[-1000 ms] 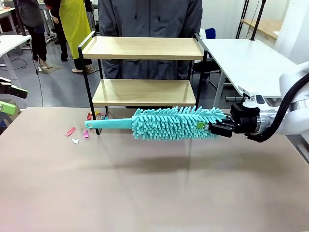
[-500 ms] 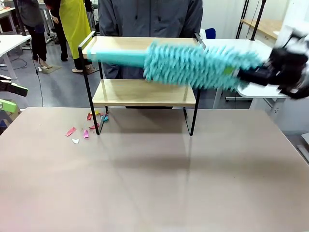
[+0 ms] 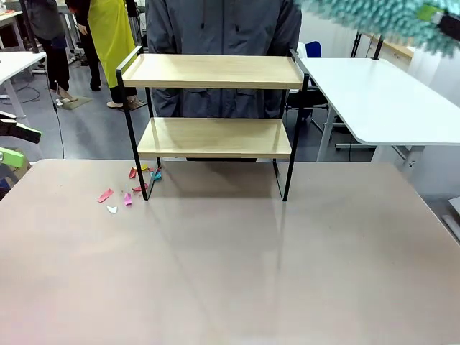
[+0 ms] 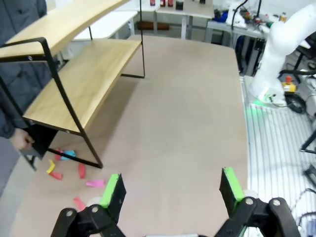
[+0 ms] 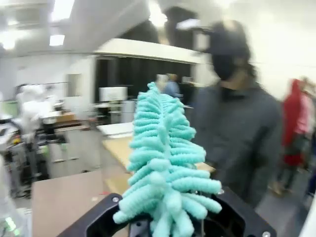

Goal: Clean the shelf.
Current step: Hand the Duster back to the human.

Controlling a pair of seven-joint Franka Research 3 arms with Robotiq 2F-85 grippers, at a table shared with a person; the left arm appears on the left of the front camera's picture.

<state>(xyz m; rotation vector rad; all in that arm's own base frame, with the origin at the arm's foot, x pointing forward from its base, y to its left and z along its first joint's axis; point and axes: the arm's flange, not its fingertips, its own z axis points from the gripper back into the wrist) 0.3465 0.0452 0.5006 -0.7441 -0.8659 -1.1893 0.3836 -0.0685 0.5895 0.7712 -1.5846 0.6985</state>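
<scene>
Holding the duster high above the desk

Waiting wide open, the left gripper is hovering over the desk's left edge. The shelf is standing at the far edge, centred. The right gripper is clamping the teal duster up at the far right corner.

Shelf: two light wooden boards, thin black metal frame; duster: teal, shaggy chenille tufts; table: plain dull beige-brown top; paper scraps at the near left foot of the shelf: pink, red, yellow, teal, one white; left gripper: black with bright green pads; far side table at right: white; person's jacket: dark grey.
</scene>
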